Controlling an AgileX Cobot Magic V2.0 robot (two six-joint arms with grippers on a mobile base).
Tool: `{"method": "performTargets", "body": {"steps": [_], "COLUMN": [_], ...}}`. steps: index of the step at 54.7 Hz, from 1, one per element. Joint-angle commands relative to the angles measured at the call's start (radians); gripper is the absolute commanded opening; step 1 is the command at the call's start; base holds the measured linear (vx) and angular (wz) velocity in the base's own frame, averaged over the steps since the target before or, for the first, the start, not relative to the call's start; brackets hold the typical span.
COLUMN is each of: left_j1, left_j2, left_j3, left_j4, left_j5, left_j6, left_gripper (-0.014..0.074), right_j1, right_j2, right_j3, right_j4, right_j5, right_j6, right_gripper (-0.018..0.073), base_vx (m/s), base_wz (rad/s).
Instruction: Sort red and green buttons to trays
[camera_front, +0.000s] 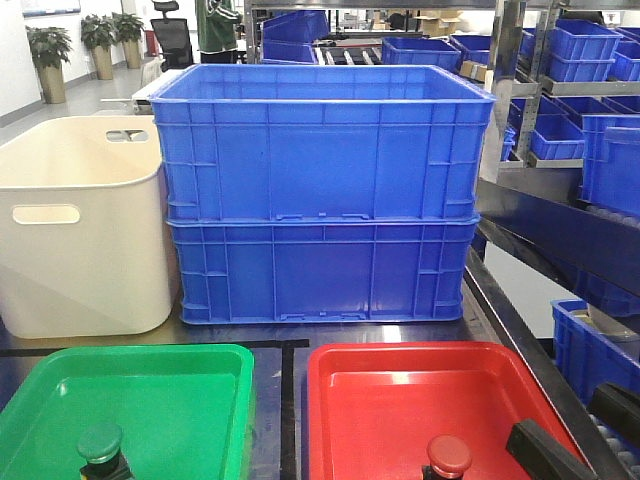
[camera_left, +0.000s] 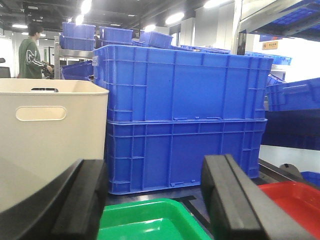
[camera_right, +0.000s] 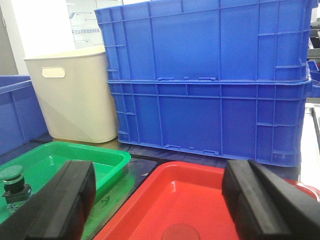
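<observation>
**Both grippers spread, buttons in matching trays**

The left gripper (camera_left: 155, 200) hangs spread above the green tray (camera_front: 215, 365); the right gripper (camera_right: 160, 197) hangs spread over the red tray (camera_front: 400, 390). The green button (camera_front: 100, 443) sits in the green tray, the red button (camera_front: 448, 456) in the red. Stacked blue crates (camera_front: 320, 190) stand behind.

Below the stacked blue crates (camera_front: 320, 195), the green tray (camera_front: 130, 400) and the red tray (camera_front: 420, 400) are cut off by the front view's lower edge, and the dark bases of the green button (camera_front: 100, 443) and the red button (camera_front: 448, 456) are lost at that edge. In the right wrist view only the blurred cap of the red button (camera_right: 181, 233) is seen. The left gripper (camera_left: 155, 200) is cropped in its wrist view, its fingertips visible.
</observation>
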Motion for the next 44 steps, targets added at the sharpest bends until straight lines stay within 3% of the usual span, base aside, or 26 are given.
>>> {"method": "performTargets", "body": {"steps": [1, 13, 18, 22, 26, 35, 40, 44], "left_j1": [-0.006, -0.006, -0.006, -0.006, 0.002, 0.056, 0.111, 0.153], "left_j2": [0.005, 0.005, 0.0, -0.019, -0.05, -0.131, -0.188, -0.238], "left_j3": [-0.026, -0.026, -0.026, -0.026, -0.026, -0.021, 0.043, 0.123], "left_j4": [-0.015, -0.015, -0.023, -0.083, -0.183, -0.332, -0.393, -0.443], "left_j5": [-0.066, -0.044, 0.032, 0.134, 0.23, 0.348, 0.266, 0.154], "left_j6": [-0.001, -0.001, 0.01, 0.066, 0.186, 0.566, 0.713, 0.74], "left_gripper": [0.0512, 0.0512, 0.0501, 0.047, 0.041, 0.0221, 0.0099, 0.0015], "right_j1": [0.001, 0.001, 0.001, 0.001, 0.001, 0.001, 0.001, 0.001], "right_j2": [-0.003, -0.003, -0.003, -0.003, -0.003, -0.003, -0.003, -0.003], "right_j3": [-0.029, -0.029, -0.029, -0.029, -0.029, -0.029, -0.029, -0.029], "right_j4": [-0.008, -0.008, -0.008, -0.008, -0.008, -0.008, -0.008, -0.008], "right_j5": [-0.079, -0.079, -0.079, -0.079, -0.079, -0.079, -0.079, -0.079], "right_j6": [-0.006, -0.006, -0.006, -0.006, -0.006, -0.006, -0.006, -0.006], "right_gripper": [0.0585, 0.0585, 0.0585, 0.0585, 0.0585, 0.0585, 0.0585, 0.0585], "base_vx": [0.0, 0.0, 0.0, 0.0, 0.0, 0.0, 0.0, 0.0], "base_wz": [0.0, 0.0, 0.0, 0.0, 0.0, 0.0, 0.0, 0.0]}}
